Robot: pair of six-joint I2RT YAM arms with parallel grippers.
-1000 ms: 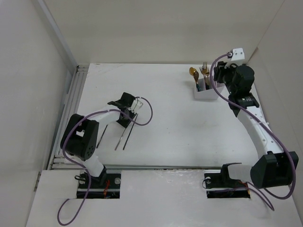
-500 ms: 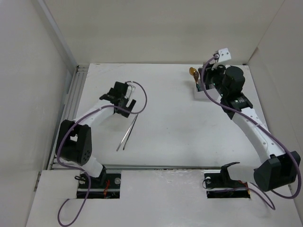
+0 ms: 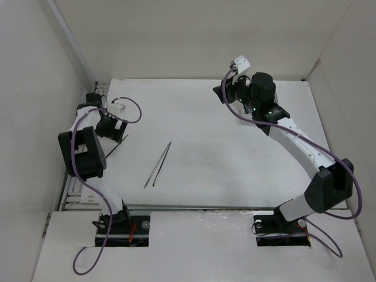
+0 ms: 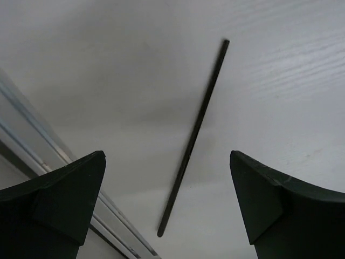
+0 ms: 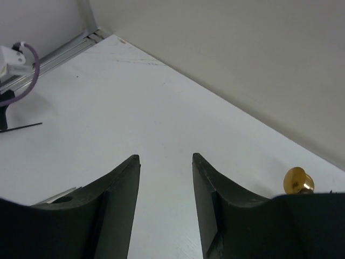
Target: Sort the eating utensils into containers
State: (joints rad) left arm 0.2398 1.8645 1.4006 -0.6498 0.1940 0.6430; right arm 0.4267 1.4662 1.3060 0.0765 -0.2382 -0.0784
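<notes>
One silver-grey and one black chopstick lie side by side on the table's middle. A single dark thin chopstick point(image 3: 117, 144) lies near the left rail. In the left wrist view this chopstick point(image 4: 194, 135) rests flat on the table, below my left gripper point(image 4: 166, 155), whose jaws stand wide open and hold nothing. The left gripper point(image 3: 107, 126) hangs at the far left. My right gripper point(image 3: 223, 94) is at the back middle, and in its wrist view the right gripper point(image 5: 165, 156) is open and empty. A gold spoon head point(image 5: 298, 181) peeks past its right finger. The containers are hidden behind the right arm.
An aluminium rail point(image 3: 88, 123) runs along the table's left edge, and the rail point(image 4: 54, 156) sits close beside the left finger. White walls enclose the back and both sides. Purple cables point(image 3: 130, 106) loop off both arms.
The left arm swung left to the rail with jaws opened, leaving the silver and black chopsticks on the table. The right arm swung left, away from the box, toward the back middle.
</notes>
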